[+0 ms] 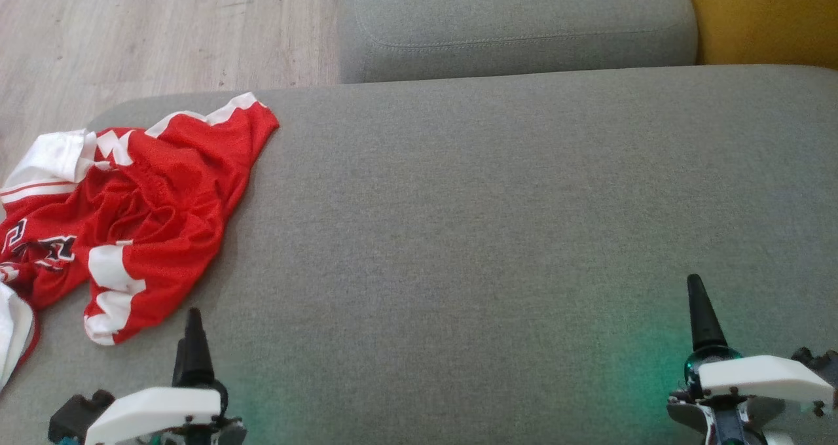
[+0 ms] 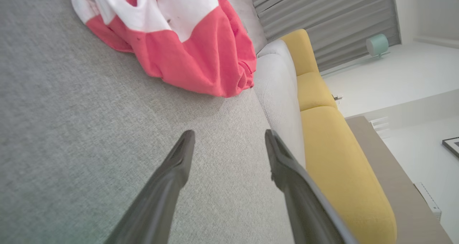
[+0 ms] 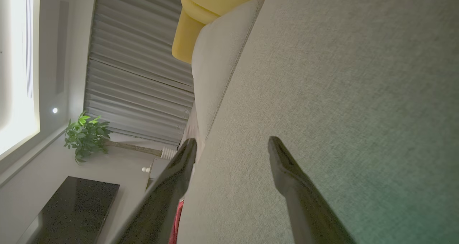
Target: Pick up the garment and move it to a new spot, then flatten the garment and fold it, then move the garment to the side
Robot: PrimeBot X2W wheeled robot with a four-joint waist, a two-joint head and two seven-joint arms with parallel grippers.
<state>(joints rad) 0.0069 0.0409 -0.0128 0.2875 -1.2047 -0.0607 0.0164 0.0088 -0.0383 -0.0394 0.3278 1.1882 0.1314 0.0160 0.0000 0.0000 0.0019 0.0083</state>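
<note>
The garment (image 1: 137, 209) is a red and white sports jersey, crumpled in a heap at the left end of the grey sofa seat (image 1: 497, 222), partly hanging over the left edge. The left wrist view shows the garment (image 2: 186, 39) ahead of the fingers, apart from them. My left gripper (image 1: 193, 330) hovers just right of the heap's near corner, open and holding nothing. My left gripper (image 2: 229, 140) has its fingers spread over bare grey fabric. My right gripper (image 1: 697, 301) is far to the right, open and empty. The right gripper (image 3: 233, 147) also hangs over bare seat.
A grey back cushion (image 1: 517, 26) runs along the far side of the seat, with a yellow cushion (image 1: 766, 16) at the far right. Wooden floor (image 1: 131, 33) lies beyond the seat's left end. A potted plant (image 3: 86, 136) stands in the room and a dark screen is on the wall.
</note>
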